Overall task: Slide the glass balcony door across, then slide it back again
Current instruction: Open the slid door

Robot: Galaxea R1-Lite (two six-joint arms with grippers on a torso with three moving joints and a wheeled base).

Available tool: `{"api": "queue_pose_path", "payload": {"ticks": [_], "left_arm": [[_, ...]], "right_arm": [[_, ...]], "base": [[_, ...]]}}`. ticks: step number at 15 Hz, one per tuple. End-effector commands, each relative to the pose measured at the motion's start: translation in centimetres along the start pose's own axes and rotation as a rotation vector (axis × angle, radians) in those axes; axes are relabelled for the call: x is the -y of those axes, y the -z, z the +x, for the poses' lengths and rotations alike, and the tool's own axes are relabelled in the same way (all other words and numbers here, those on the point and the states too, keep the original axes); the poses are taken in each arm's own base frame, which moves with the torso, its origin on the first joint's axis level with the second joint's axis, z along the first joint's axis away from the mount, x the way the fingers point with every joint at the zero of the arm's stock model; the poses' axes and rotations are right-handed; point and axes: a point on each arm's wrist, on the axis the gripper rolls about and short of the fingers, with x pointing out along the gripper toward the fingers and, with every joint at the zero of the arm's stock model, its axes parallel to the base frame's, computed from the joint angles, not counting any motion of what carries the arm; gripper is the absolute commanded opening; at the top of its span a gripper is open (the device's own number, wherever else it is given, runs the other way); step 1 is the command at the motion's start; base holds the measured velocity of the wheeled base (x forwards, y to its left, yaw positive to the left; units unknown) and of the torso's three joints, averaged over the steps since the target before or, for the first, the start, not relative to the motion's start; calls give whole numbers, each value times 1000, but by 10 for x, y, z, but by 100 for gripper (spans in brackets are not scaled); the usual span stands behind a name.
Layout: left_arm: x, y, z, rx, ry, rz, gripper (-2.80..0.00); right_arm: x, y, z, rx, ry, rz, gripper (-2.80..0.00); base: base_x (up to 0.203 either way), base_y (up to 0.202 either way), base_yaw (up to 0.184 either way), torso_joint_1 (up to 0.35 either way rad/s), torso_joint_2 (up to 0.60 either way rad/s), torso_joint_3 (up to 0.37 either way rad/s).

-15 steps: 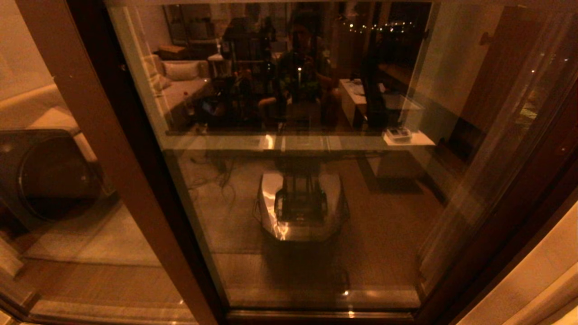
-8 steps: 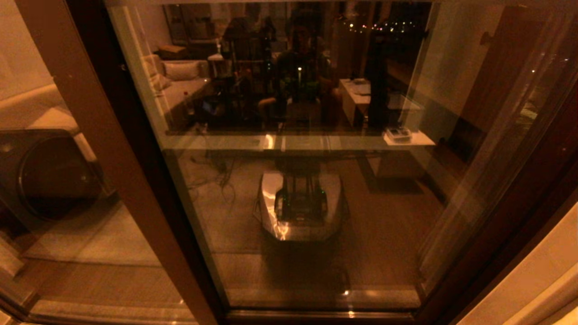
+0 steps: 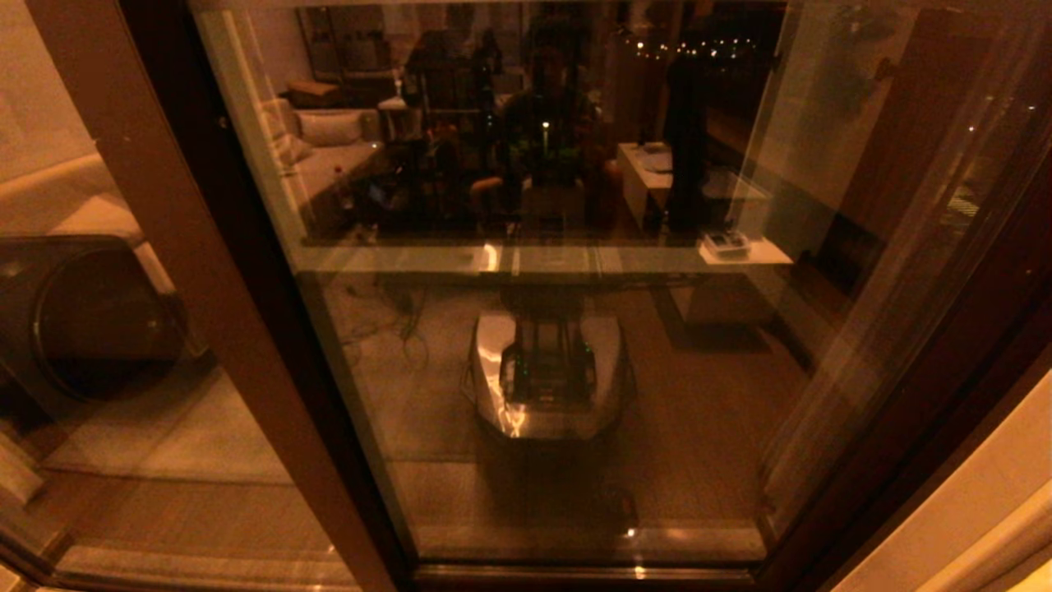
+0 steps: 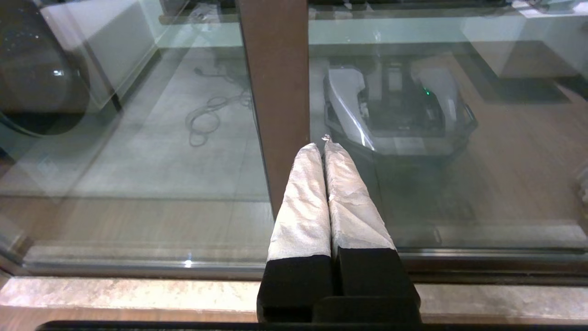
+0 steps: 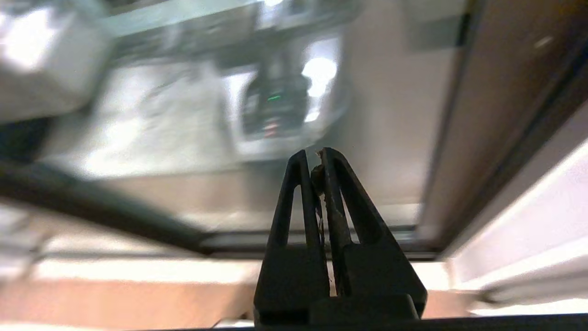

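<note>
Blurring the glass balcony door (image 5: 395, 115) — right pincer (image 5: 318, 158) closed, empty.

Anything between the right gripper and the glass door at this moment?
Nothing. In the right wrist view the right gripper, fingers shut and empty, points at the glass door with only bare air and the floor sill below.

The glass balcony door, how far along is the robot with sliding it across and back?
Nothing looks done yet. In the head view the glass balcony door fills the frame with no gap showing, and no arm is on it. In hand: the right gripper, shut and empty, faces the glass near the dark frame on the right; the left gripper sits shut and idle. Both slides are left.
</note>
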Motion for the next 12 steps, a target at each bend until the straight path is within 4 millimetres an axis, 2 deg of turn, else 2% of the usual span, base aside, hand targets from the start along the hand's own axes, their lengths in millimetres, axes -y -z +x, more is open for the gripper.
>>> {"api": "queue_pose_path", "payload": {"ticks": [1,4,8,10,12], "left_arm": [[0,0,0,0,-1,0,-280],[0,0,0,0,-1,0,-280],[0,0,0,0,-1,0,-280],[0,0,0,0,-1,0,-280],[0,0,0,0,-1,0,-280]], "right_arm": [[27,10,-1,-5,-113,34,-280],[56,11,16,-32,-127,33,-280],[71,-4,22,-56,99,-35,-280],[77,-14,23,-57,195,-134,-280],[81,-8,24,-98,293,-147,-280]], "base": [[0,0,0,0,0,0],[0,0,0,0,0,0],[0,0,0,0,0,0],[0,0,0,0,0,0],[0,0,0,0,0,0]]}}
